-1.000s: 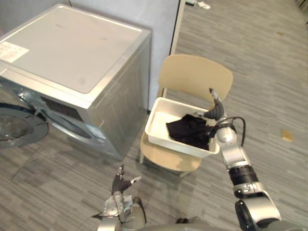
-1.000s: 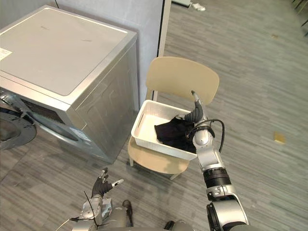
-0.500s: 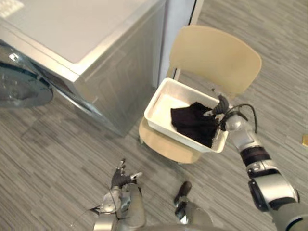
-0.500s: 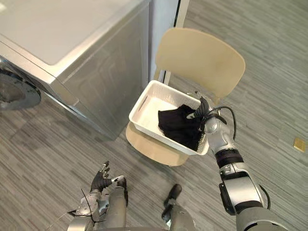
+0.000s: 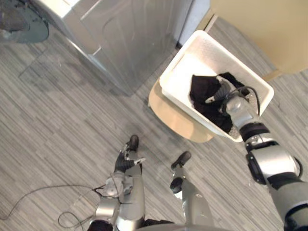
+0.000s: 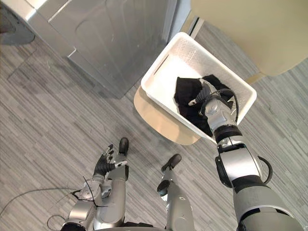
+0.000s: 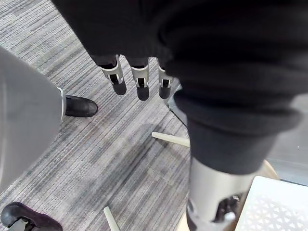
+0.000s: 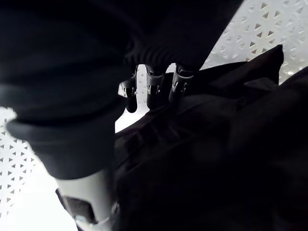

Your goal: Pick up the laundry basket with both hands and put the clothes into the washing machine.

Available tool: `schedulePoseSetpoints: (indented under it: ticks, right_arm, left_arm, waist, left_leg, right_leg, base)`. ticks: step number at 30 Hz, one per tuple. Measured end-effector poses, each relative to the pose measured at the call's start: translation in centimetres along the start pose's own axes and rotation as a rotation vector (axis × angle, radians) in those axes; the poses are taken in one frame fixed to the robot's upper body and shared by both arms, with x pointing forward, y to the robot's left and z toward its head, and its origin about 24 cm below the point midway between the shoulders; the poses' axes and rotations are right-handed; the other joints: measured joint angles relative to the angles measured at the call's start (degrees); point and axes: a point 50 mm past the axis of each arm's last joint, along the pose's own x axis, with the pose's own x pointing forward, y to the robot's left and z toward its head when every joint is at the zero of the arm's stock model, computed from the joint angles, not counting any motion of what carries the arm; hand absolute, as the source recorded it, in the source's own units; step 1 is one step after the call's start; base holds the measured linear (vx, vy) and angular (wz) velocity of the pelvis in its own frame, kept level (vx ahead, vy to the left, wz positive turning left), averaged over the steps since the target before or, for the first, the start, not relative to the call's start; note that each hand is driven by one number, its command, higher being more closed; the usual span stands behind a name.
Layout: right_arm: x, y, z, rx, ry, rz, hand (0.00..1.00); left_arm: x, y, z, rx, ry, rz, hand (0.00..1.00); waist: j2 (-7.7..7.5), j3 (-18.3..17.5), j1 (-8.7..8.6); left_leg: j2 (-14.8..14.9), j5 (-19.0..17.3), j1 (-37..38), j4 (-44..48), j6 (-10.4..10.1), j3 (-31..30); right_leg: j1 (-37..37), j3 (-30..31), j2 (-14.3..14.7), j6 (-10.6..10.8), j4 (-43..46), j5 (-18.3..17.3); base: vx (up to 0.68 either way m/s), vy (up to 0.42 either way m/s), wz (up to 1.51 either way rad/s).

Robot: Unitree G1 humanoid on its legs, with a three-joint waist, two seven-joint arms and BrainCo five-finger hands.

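L hand hangs low over the floor, well apart from the rest, fingers straight & spread, holding nothing. R hand is inside the white laundry basket, fingers loosely straight, i.e. open, lying on the black clothes bunched under & just past its fingertips. The basket sits on the beige chair seat beneath the R hand. The washing machine stands beyond, off toward the L hand's side, w/ its round door swung open further out.
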Motion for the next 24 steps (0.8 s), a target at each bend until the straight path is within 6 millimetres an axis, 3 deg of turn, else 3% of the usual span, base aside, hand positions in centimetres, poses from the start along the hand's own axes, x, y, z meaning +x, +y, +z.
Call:
schedulePoseSetpoints:
  ticks: [4,8,12,15,16,24]
  right_arm:
    - [0.4,-1.3,-0.1,-0.013,0.032,-0.024,0.00]
    - [0.3,-4.1,-1.5,-0.035,0.067,-0.081,0.00]
    - [-0.4,-7.9,-4.0,-0.096,0.125,-0.153,0.00]
    - [-0.8,-9.3,-4.6,-0.122,0.125,-0.171,0.00]
    - [-0.9,-9.9,-4.6,-0.154,0.115,-0.186,1.00]
    - [-1.3,-12.3,-3.6,-0.196,0.058,-0.260,1.00]
  left_arm:
    - [0.4,-0.2,0.9,-0.017,-0.035,0.001,0.00]
    - [0.5,-0.7,1.7,-0.057,-0.072,-0.008,0.00]
    - [0.4,-1.8,2.9,-0.210,-0.118,-0.046,0.00]
    - [0.3,-2.3,4.6,-0.297,-0.189,-0.063,0.00]
    - [0.2,-2.6,5.2,-0.321,-0.213,-0.074,0.00]
    - [-0.1,-5.1,5.9,-0.379,-0.231,-0.154,0.00]
  waist:
    - [-0.19,1.5,0.71]
    - [-0.12,3.0,0.69]
    - [0.22,3.5,0.68]
    - [0.23,3.5,0.62]
    - [0.23,3.5,0.56]
    - [0.52,3.3,0.09]
  left_leg:
    - [-0.3,0.6,-3.0,0.1,0.2,-0.9]
    - [-1.0,1.8,-6.2,-0.1,0.4,-2.3]
    - [-1.5,2.9,-9.1,-0.9,1.0,-2.5]
    - [-1.5,3.0,-11.0,-0.7,1.1,-2.3]
    - [-1.6,3.0,-12.1,-0.5,1.2,-2.1]
    - [-0.8,3.2,-14.7,0.0,1.0,-0.7]
  right_leg:
    - [-2.3,-0.1,-0.1,0.1,-0.2,0.7]
    - [-4.3,-0.7,-0.3,0.7,-0.8,1.1]
    - [-6.8,-1.7,-1.1,1.9,-1.1,2.0]
    - [-8.6,-1.7,-1.4,2.7,-0.8,2.6]
    - [-9.6,-1.7,-1.5,2.7,-0.8,2.6]
    - [-13.0,-1.5,-1.8,2.6,-0.3,2.7]
  base:
    - [-0.04,0.063,0.04]
    - [-0.02,0.053,0.15]
    - [-0.01,0.077,0.12]
    - [-0.02,0.081,-0.03]
    - [-0.03,0.092,-0.07]
    - [-0.02,0.067,-0.10]
